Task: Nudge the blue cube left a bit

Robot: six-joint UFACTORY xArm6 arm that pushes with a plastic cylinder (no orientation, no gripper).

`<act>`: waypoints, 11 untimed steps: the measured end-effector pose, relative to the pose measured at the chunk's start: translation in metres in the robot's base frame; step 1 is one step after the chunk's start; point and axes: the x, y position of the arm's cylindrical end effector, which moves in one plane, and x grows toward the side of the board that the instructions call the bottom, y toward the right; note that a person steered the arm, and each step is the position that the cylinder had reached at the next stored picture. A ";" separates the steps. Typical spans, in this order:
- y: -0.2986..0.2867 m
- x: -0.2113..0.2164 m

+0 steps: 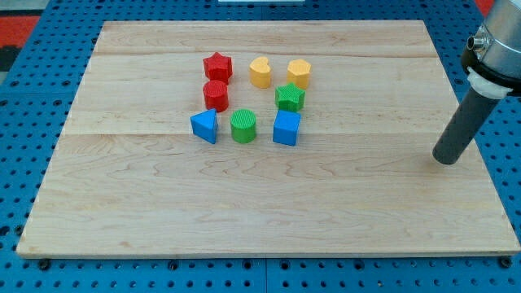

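The blue cube (286, 128) sits near the middle of the wooden board (260, 203), to the right of a green cylinder (243, 126) and just below a green star (290, 97). My tip (445, 158) rests on the board far to the view's right of the blue cube, well apart from all blocks. The dark rod rises from it toward the top right corner.
A blue triangular block (204, 126) lies left of the green cylinder. A red cylinder (216, 95) and a red star (217, 67) stand above it. A yellow heart (260, 72) and a yellow hexagon (299, 73) sit at the cluster's top. Blue pegboard (24, 122) surrounds the board.
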 end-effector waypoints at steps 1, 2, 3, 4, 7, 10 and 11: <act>-0.015 0.001; -0.079 0.000; -0.117 -0.005; -0.129 -0.005; -0.134 -0.021; -0.187 -0.076; -0.180 -0.089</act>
